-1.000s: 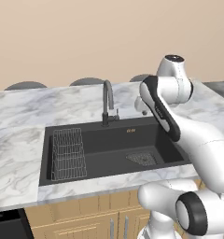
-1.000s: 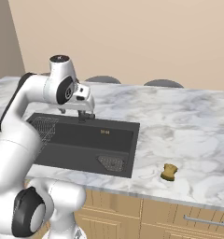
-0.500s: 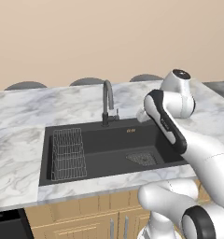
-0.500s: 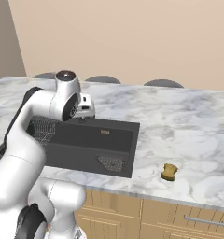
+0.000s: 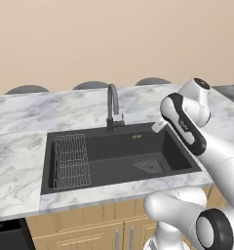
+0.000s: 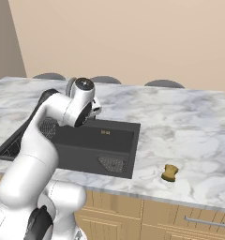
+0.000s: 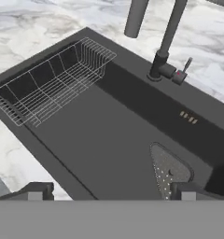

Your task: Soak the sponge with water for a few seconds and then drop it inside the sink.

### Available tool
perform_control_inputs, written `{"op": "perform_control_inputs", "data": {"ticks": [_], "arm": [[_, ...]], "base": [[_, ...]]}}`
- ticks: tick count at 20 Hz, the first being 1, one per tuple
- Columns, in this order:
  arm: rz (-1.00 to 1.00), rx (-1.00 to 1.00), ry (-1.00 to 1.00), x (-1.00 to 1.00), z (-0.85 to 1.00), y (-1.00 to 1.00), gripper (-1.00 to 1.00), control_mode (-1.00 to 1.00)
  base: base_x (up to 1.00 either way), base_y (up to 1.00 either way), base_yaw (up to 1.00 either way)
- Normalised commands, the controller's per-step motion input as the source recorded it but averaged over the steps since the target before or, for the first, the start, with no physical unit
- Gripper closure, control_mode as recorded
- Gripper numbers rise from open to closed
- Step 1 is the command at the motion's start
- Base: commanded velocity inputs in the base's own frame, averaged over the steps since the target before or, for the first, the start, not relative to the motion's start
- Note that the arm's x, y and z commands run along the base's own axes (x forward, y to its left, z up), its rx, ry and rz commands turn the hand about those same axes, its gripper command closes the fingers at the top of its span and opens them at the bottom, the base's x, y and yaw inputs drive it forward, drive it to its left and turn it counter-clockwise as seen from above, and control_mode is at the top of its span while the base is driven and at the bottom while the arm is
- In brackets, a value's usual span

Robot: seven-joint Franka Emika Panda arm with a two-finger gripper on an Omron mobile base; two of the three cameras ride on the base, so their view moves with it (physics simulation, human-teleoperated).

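The sponge point(image 6: 169, 172), a small mustard-brown block, lies on the marble counter to the right of the sink point(image 6: 115, 139), near the front edge. The sink point(image 5: 47, 161) is a black rectangular basin with a grey mesh drain point(image 7: 172, 170). My gripper point(image 7: 113, 192) hangs over the basin point(image 7: 109, 140), open, with nothing between its widely spread fingertips point(image 7: 39, 190). It points down at the basin floor, well left of the sponge. In the base views my own arm hides most of the hand. The water is out of view.
A dark curved faucet point(image 5: 111, 105) with a side lever point(image 7: 181, 74) stands at the sink's back rim. A wire rack point(image 5: 70, 161) sits in the basin's left part. Grey chair backs point(image 5: 92, 85) rise behind the counter. Marble countertop point(image 6: 189, 126) stretches wide to the right.
My arm has swung to the right and lower over the sink, carrying the hand with it. The sponge has stayed where it was on the counter.
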Motion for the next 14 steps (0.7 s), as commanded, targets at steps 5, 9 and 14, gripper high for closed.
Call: {"op": "perform_control_inputs", "data": {"ticks": [5, 9, 14], "arm": [[0.17, 0.02, -0.15, 0.24, 0.0, -0.25, -1.0, -1.0], [0.0, 0.07, -0.22, 0.41, 0.0, -0.06, -1.0, -1.0], [-0.01, 0.1, -0.28, 0.32, 0.0, 0.0, -1.0, -1.0]], "base": [[0.0, 0.0, 0.0], [0.0, 0.0, 0.0], [0.0, 0.0, 0.0]]}}
